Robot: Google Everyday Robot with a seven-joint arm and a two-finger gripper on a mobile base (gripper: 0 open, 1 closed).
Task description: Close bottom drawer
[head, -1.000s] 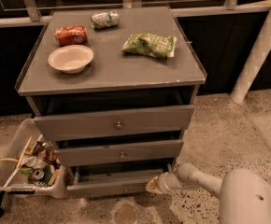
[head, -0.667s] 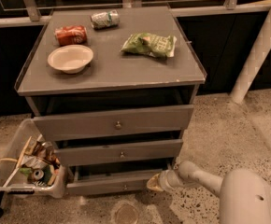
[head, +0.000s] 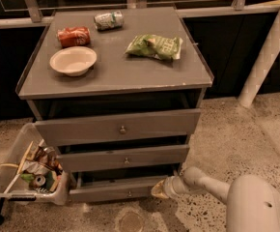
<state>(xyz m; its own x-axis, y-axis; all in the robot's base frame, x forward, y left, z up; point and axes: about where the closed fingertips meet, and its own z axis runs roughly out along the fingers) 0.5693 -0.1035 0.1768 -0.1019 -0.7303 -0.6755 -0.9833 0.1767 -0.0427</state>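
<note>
Bottom drawer [head: 116, 193], the slim grey wooden front with a small round knob, sits lowest in the grey cabinet [head: 116, 76] and stands well out of it. Closing is not yet done, with a push remaining. The jaws of the white arm [head: 203, 180] are at the cabinet's lower right corner, against the drawer front. How far they are open cannot be told.

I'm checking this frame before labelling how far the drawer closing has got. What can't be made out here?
- Inside of the bottom drawer, camera view: hidden under the middle drawer and in shadow.
- Whether the gripper, at that drawer's right end, touches the front panel: its own body covers the contact spot.
- The arm: cut off by the right and bottom edges.
- Items in the bin on the left: jumbled, overlapping each other.
</note>
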